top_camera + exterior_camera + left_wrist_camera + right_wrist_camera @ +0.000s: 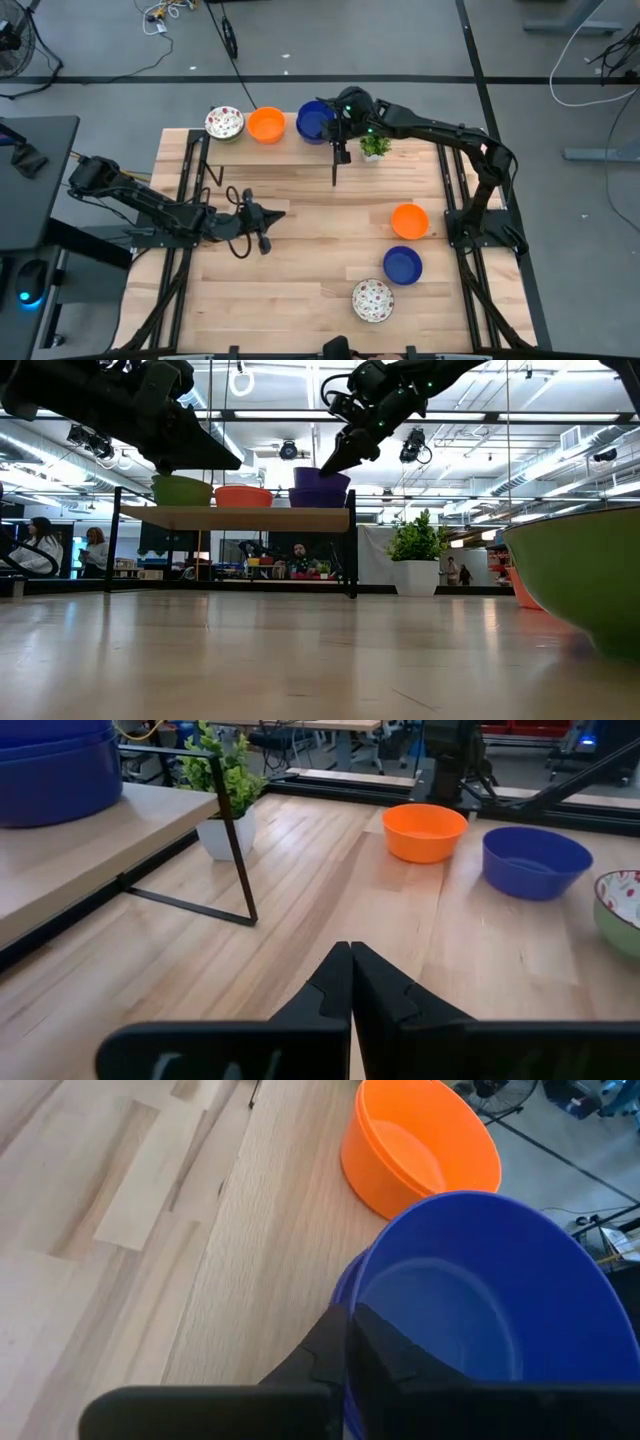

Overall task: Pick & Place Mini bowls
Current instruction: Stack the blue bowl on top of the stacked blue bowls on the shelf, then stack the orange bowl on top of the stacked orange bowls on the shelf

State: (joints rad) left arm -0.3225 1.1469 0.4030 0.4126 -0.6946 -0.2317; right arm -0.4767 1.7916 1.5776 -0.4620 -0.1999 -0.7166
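Note:
A raised wooden shelf (285, 143) at the table's far side carries a floral mini bowl (225, 122), an orange one (266, 125) and a stack of blue ones (312, 120). My right gripper (348, 1320) is over that stack, shut on the top blue bowl (480, 1290), which sits nested in the blue bowl beneath it. Three more mini bowls rest on the table's right side: orange (409, 221), blue (402, 265) and floral (372, 300). My left gripper (278, 214) hovers shut and empty over the table's left middle. My right gripper pinches the top blue bowl's rim (362, 1285) on its side toward the table's near edge, one finger outside the wall and one inside. The fingers slant down from the table's right. The bowl rests in the blue bowl under it on the shelf.
A small green potted plant (375, 147) stands on the table just right of the shelf, close to my right arm. The shelf's dark metal leg (335, 165) drops to the table in front of the blue stack. Bare wood lies between the shelf and the three bowls.

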